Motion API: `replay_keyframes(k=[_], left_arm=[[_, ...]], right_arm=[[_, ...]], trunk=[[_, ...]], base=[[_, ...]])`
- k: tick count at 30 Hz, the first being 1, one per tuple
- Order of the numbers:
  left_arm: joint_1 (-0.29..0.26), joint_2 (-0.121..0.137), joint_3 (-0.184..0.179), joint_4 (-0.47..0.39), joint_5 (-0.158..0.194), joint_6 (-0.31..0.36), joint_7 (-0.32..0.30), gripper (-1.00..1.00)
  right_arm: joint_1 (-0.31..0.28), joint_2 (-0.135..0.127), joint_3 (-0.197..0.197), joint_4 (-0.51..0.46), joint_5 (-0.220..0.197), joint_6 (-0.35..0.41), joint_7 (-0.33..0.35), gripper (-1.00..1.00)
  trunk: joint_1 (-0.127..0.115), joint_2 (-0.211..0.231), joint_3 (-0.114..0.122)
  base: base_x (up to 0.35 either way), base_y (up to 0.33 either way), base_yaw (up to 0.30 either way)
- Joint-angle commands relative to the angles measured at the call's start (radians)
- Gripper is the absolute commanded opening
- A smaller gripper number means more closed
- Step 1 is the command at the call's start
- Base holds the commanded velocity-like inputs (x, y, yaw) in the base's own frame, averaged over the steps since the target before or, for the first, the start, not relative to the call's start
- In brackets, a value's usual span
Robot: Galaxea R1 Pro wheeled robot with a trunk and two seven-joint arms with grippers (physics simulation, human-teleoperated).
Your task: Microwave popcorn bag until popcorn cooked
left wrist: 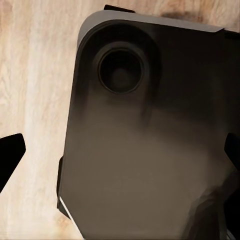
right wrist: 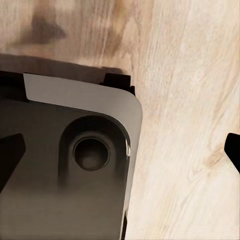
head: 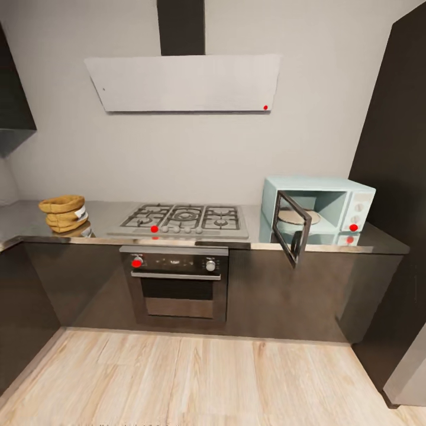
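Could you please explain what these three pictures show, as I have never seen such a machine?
This is a simulated wheeled robot with two arms. The big picture is from its head camera, facing a kitchen: a popcorn bag sits on the countertop at the left, a gas hob in the middle, and a microwave with its door open at the right. The other two come from wrist cameras, looking down at the robot's dark base and the wooden floor. Nothing is held.
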Motion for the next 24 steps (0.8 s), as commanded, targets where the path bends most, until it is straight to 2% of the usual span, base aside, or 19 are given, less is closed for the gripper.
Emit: replay_keyframes(k=[1,7,24], left_arm=[[0.0,0.0,0.001,-0.001,0.007,-0.001,0.001,1.0],[0.0,-0.001,0.001,-0.001,0.007,-0.001,0.001,1.0],[0.0,-0.001,0.0,-0.001,0.007,-0.001,0.001,1.0]], right_arm=[[-0.001,0.0,-0.008,0.002,0.009,0.001,-0.004,1.0],[-0.003,0.012,-0.009,0.002,0.01,-0.004,-0.043,1.0],[-0.003,0.012,-0.009,0.002,0.01,-0.004,-0.045,1.0]], trunk=[[0.0,0.0,-0.001],[0.0,0.0,-0.001],[0.0,0.0,-0.001]], base=[[0.0,0.0,0.279],[0.0,0.0,0.279],[0.0,0.0,0.279]])
